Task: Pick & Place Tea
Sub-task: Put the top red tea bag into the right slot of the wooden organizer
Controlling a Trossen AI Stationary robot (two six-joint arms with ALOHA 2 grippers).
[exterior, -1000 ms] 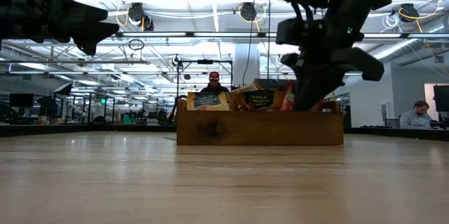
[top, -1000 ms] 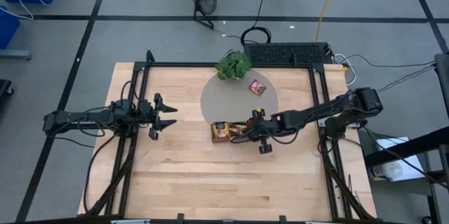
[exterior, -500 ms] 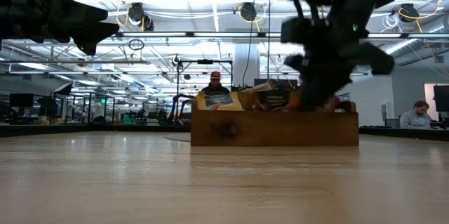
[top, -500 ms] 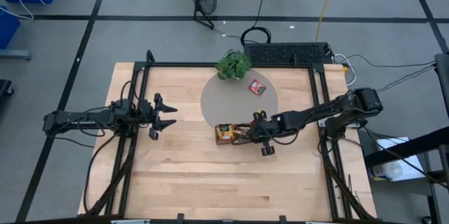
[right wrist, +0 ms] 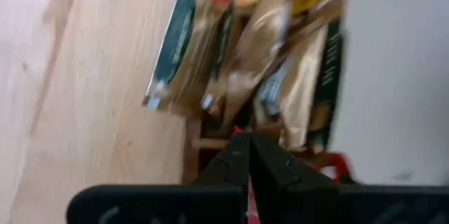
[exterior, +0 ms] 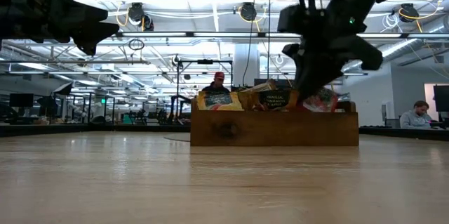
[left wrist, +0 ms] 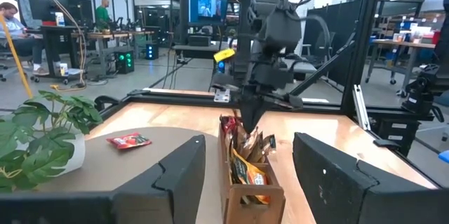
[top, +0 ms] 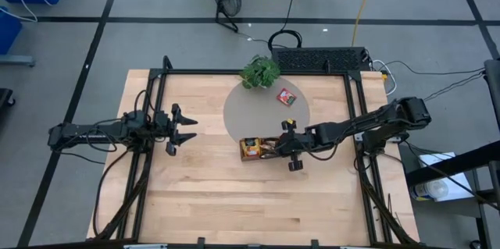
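Observation:
A wooden tray (top: 244, 155) packed with upright tea packets (exterior: 238, 99) stands on the table at the near edge of a round grey mat (top: 242, 104). It also shows in the low view (exterior: 273, 130) and the left wrist view (left wrist: 247, 197). My right gripper (top: 275, 145) reaches down into the tray's right end (exterior: 316, 96), shut on a red tea packet (exterior: 321, 100). One red packet (top: 286, 97) lies flat on the mat. My left gripper (top: 187, 128) hangs open and empty above the table's left side. My right gripper pinches a red tea packet (right wrist: 250, 197) between its two fingers, coming from above and slanting down into the tray. Only a thin red edge shows between the shut fingers (right wrist: 231, 161), which hide the rest of the contact. The packet stands among the others in the tray.
A leafy potted plant (top: 260, 72) stands at the mat's far edge. Black frame rails (top: 148, 124) run along the table's left and right sides. Bare wood lies near the front edge (top: 250, 202). People sit in the room beyond (exterior: 419, 114).
My right gripper has shifted a little toward the table's right edge, and the wooden tray has slid with it along the table. The gripper has then risen slightly while the tray has stayed where it was.

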